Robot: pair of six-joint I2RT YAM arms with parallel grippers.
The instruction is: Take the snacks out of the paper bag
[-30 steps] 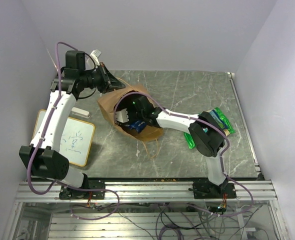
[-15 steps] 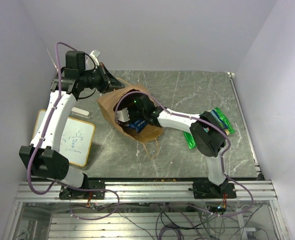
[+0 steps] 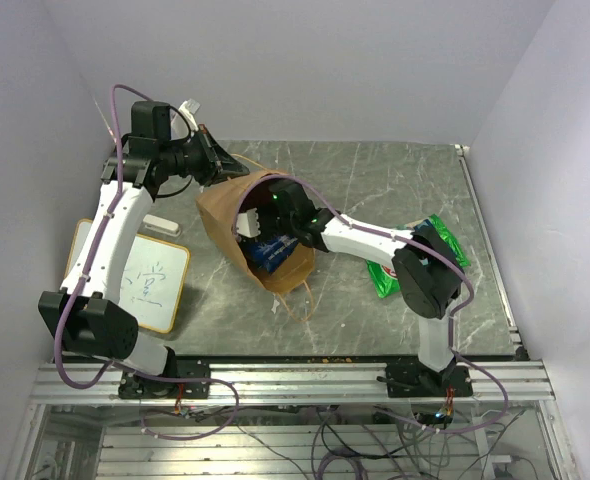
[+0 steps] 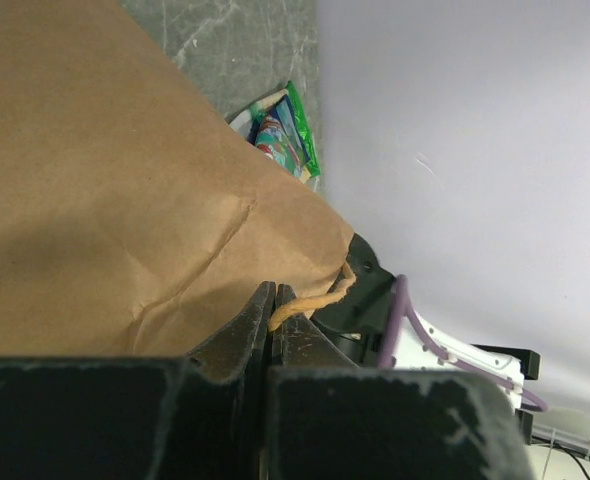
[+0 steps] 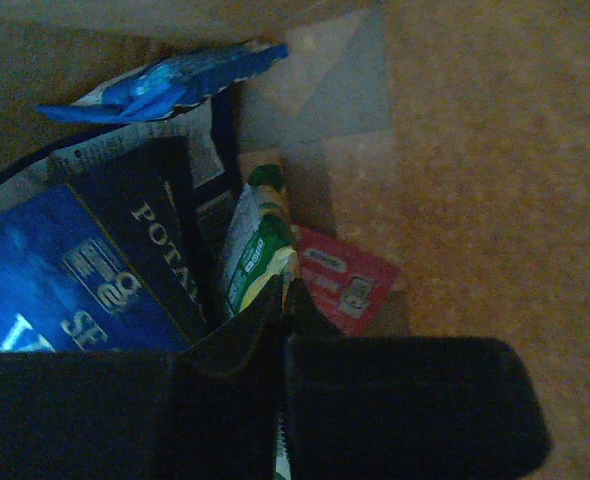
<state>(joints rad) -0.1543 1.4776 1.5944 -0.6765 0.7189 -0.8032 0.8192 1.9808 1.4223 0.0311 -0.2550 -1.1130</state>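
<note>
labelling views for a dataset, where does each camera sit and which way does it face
Top external: above and behind the bases, looking down at the table; both arms and the paper bag show.
Left wrist: on the left arm, looking along the bag's outside; left gripper shut on its string handle.
Right wrist: inside the bag, facing its bottom; right gripper shut on the yellow-green packet.
Shared: top and left wrist both see the green packet lying outside the bag.

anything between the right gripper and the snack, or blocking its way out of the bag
Nothing visible: the right gripper is shut on the yellow-green packet, and the left gripper holds the paper bag by its handle.
</note>
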